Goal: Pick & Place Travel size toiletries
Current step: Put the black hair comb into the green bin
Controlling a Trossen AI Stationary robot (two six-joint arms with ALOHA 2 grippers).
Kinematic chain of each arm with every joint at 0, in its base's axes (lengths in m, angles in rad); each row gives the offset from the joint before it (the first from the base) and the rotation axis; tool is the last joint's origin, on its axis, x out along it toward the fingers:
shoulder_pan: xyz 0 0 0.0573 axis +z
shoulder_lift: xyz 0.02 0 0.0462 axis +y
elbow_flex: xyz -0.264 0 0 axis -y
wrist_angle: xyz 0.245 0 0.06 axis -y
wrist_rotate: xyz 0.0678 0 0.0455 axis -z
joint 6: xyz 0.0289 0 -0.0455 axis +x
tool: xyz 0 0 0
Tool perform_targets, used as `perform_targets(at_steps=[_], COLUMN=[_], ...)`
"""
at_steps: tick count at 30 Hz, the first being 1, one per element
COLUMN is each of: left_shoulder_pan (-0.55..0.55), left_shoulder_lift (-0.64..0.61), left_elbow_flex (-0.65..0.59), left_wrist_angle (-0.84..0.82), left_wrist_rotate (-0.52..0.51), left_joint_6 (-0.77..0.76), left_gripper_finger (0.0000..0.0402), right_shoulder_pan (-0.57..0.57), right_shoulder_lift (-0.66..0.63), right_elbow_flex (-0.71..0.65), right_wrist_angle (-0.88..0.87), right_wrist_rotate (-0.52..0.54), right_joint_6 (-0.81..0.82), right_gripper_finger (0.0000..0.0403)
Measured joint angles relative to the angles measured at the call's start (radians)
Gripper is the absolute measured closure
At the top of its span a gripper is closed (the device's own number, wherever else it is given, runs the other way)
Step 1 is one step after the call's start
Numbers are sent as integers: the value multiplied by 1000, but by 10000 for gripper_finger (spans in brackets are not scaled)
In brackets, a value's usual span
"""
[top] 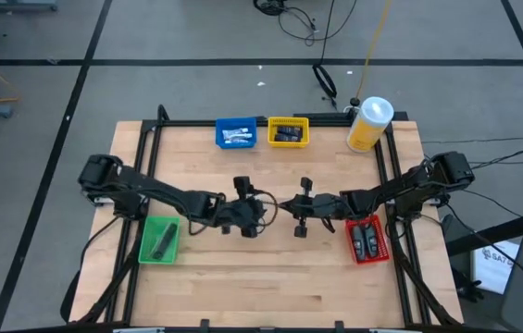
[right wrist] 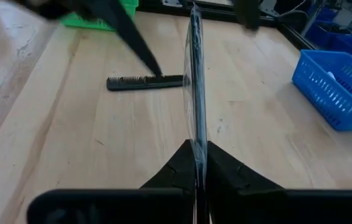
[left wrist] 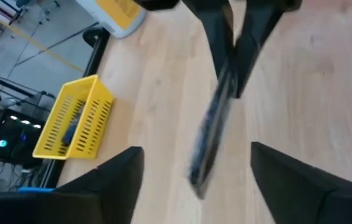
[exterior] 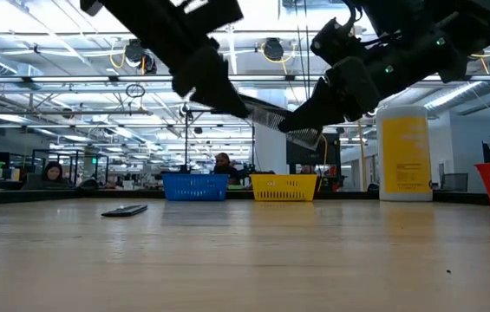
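A black comb in a clear plastic wrapper, one of the travel size toiletries, hangs in the air over the table's middle, seen edge-on. My right gripper (right wrist: 197, 163) is shut on it and reaches in from the table's right (top: 291, 205). My left gripper (left wrist: 195, 152) is open, coming from the table's left (top: 263, 213). Its two fingers stand on either side of the comb's free end (left wrist: 200, 168) without touching it. In the left wrist view the right gripper's fingers (left wrist: 225, 37) show farther off, with the comb sticking out from them. My right gripper pinches one end of the comb (right wrist: 196, 144) between its two fingers. The fingers come from the table's right, slanting a little downward, and lie along the comb. The comb sticks out ahead of the fingers toward my left gripper, on edge and clear of the table.
Another black comb (right wrist: 144, 81) lies flat on the wood under the grippers (exterior: 125, 210). The blue bin (top: 235, 133) and the yellow bin (top: 288, 131) stand at the far edge, the yellow canister (top: 369, 125) at far right. The green bin (top: 159, 239) stands near left, the red bin (top: 367, 239) near right.
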Motion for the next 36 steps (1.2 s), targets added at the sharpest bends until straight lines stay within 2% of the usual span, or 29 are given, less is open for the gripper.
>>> perform_targets(at_steps=[4, 11, 15, 18, 21, 24, 27, 31, 36], left_shoulder_pan=[-14, -22, -32, -48, -86, -137, -199, -288, -375], left_shoulder_lift=[28, 31, 31, 31, 19, -26, -87, -168, -190], left_elbow_flex=[0, 1, 1, 1, 1, 1, 1, 65, 245], left_wrist_angle=[44, 48, 10, -32, -122, -238, -350, -585, -1034], left_wrist_rotate=[-9, -9, 51, 66, 20, -10, 4, 127, 358], left_joint_6=[-4, -54, -66, -95, -134, -210, -293, -386, -496], left_gripper_finger=[182, 324, 390, 389, 392, 397, 392, 398, 392], right_shoulder_pan=[0, 2, 3, 4, 9, 18, 40, 71, 83], right_shoulder_lift=[0, 0, 0, -5, -39, -87, -121, -124, -112], right_elbow_flex=[0, 0, 0, 2, 1, 1, 2, 2, 1], right_wrist_angle=[-11, -14, -15, -25, -76, -135, -166, -171, -163], right_wrist_rotate=[0, -9, -79, -131, -144, -160, -157, -158, -157], right_joint_6=[-2, -2, -6, -4, 16, 28, 33, 33, 23], right_gripper_finger=[391, 387, 368, 331, 280, 233, 201, 180, 178])
